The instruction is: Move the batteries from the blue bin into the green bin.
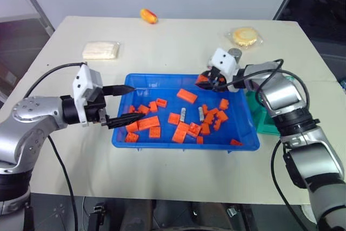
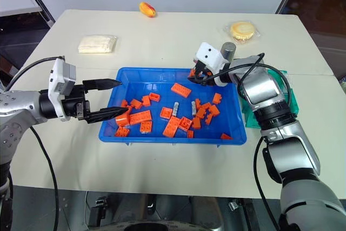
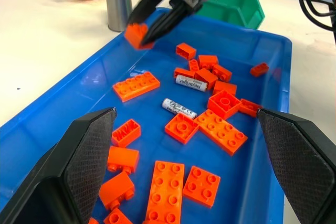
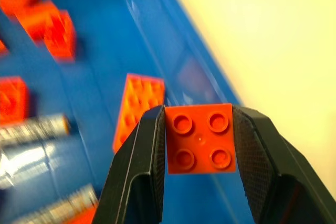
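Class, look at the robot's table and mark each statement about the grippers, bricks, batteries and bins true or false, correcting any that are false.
1. The right gripper holds a battery. False: it is shut on a square orange brick with four studs.
2. Two batteries lie in the blue bin among orange bricks. True.
3. The left gripper is clamped on a brick. False: its jaws stand open with nothing between them, at the blue bin's left edge.
4. The green bin stands beyond the blue bin's right side. True.
5. A grey metal can stands inside the blue bin. False: it stands on the table outside it.
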You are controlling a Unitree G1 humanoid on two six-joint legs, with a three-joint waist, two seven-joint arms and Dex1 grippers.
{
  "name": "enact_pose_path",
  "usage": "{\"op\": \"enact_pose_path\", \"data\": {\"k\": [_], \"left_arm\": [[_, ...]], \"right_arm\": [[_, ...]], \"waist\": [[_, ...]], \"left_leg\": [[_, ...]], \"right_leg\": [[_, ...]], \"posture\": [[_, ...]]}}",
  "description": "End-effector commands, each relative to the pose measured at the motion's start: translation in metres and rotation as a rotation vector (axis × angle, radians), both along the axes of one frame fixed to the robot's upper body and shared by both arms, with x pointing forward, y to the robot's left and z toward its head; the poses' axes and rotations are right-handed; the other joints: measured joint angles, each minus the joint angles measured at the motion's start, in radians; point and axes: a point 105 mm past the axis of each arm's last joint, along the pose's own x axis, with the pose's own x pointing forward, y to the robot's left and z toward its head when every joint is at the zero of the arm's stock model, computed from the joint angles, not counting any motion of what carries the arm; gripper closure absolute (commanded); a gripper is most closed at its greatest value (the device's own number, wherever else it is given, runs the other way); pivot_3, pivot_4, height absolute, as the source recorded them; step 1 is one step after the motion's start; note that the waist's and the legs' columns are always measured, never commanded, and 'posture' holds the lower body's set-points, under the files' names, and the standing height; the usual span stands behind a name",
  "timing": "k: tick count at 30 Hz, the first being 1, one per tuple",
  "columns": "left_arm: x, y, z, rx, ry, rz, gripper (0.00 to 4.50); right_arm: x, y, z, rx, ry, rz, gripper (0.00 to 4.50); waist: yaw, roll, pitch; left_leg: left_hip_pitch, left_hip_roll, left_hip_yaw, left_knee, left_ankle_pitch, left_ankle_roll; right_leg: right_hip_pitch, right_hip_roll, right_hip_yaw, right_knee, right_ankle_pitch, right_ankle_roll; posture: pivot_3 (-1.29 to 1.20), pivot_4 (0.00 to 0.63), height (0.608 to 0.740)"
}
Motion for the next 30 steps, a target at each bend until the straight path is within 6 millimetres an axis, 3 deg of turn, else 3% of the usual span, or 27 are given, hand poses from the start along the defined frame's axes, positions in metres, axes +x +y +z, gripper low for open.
{"op": "enact_pose_path", "data": {"k": [1, 4, 5, 8, 11, 22, 26, 30], "left_arm": [[-0.001, -0.002, 0.008, 0.000, -0.048, -0.008, 0.00], [-0.001, -0.003, 0.009, 0.000, -0.048, -0.006, 0.00], [-0.001, -0.003, 0.009, -0.001, -0.048, -0.005, 0.00], [0.000, -0.002, 0.009, 0.000, -0.047, -0.003, 0.00], [0.000, -0.001, 0.009, 0.001, -0.045, 0.000, 0.00], [0.000, -0.004, 0.010, -0.005, -0.045, 0.000, 0.00], [-0.001, -0.004, 0.010, -0.006, -0.045, 0.001, 0.00], [-0.002, -0.003, 0.010, -0.004, -0.044, 0.006, 0.00]], "right_arm": [[0.002, -0.003, 0.001, -0.028, -0.033, 0.008, 1.71], [0.005, -0.003, 0.002, -0.023, -0.044, -0.001, 0.30], [0.005, -0.003, 0.004, -0.017, -0.048, -0.004, 0.05], [0.002, 0.005, 0.017, 0.065, -0.029, 0.017, 0.05], [-0.016, 0.022, 0.025, 0.163, 0.043, 0.116, 0.05], [-0.050, 0.051, -0.010, 0.120, 0.131, 0.237, 0.05], [-0.050, 0.050, -0.025, 0.017, 0.109, 0.248, 0.05], [-0.045, 0.048, -0.029, -0.022, 0.090, 0.242, 0.05]], "waist": [[0.000, 0.000, 0.000], [-0.004, 0.000, 0.000], [-0.004, 0.000, 0.000], [-0.003, 0.000, 0.000], [-0.002, 0.000, 0.000], [0.000, 0.000, 0.000], [-0.001, 0.000, 0.000], [-0.001, 0.000, 0.000]], "left_leg": [[0.000, 0.000, 0.000, 0.000, 0.000, 0.000], [0.000, 0.000, 0.000, 0.000, 0.000, 0.000], [0.000, 0.000, 0.000, 0.000, 0.000, 0.000], [0.000, 0.000, 0.000, 0.000, 0.000, 0.000], [0.000, 0.000, 0.000, 0.000, 0.000, 0.000], [0.000, 0.000, 0.000, 0.000, 0.000, 0.000], [0.001, 0.000, -0.001, 0.000, 0.000, 0.000], [0.001, 0.000, 0.000, 0.000, 0.000, 0.000]], "right_leg": [[0.000, 0.000, 0.000, 0.000, 0.000, 0.000], [0.000, 0.000, 0.000, 0.000, 0.000, 0.000], [0.000, 0.000, 0.000, 0.000, 0.000, 0.000], [0.000, 0.000, 0.000, 0.001, 0.000, 0.000], [0.000, 0.000, 0.000, 0.001, 0.000, 0.000], [0.000, 0.000, 0.000, 0.001, 0.000, 0.000], [0.000, 0.000, 0.000, 0.001, 0.000, 0.000], [0.000, 0.000, 0.000, 0.001, 0.000, 0.000]], "posture": [[0.00, 0.150, 0.740], [0.00, 0.150, 0.740], [0.00, 0.150, 0.740], [0.00, 0.150, 0.740], [0.00, 0.150, 0.740], [0.00, 0.150, 0.740], [0.00, 0.150, 0.740], [0.00, 0.150, 0.740]]}}
